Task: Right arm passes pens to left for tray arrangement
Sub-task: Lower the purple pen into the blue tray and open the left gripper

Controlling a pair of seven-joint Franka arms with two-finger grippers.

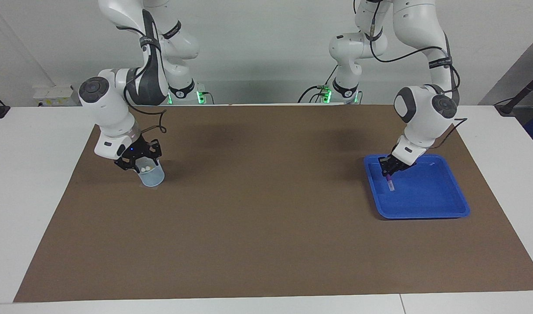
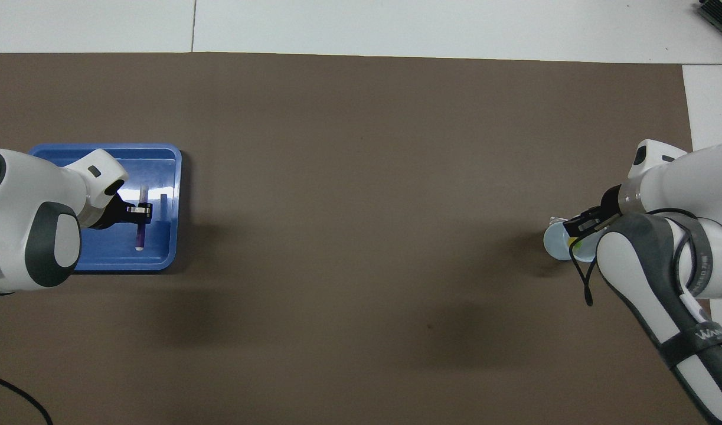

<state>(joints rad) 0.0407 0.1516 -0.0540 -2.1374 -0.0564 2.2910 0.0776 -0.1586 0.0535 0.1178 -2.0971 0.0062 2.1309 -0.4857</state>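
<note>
Over the blue tray (image 1: 449, 208) at the left arm's end of the table we find the left gripper (image 1: 388, 171), its fingers closed on the purple pen (image 1: 389, 183). From the facing view we read that this pen hangs tilted, its whitish tip down low inside the tray; whether the tip touches the tray floor we cannot tell. From the overhead view we get what the facing view hides: the pen (image 2: 140, 227) crosses the gripper (image 2: 141, 209) and sticks out on both sides of it, above the part of the tray (image 2: 101, 264) toward the table's middle. At the right arm's end, the right gripper (image 1: 137, 160) sits at the mouth of a pale translucent cup (image 1: 153, 178) on the brown mat (image 1: 257, 209); whether its fingers hold anything we cannot tell. Two whitish pen ends (image 1: 147, 167) show in the cup in the facing view, while the overhead view adds a patch of yellow-green inside the cup (image 2: 558, 243). We count one tray, one cup, one purple pen and two pen ends in the cup.
</note>
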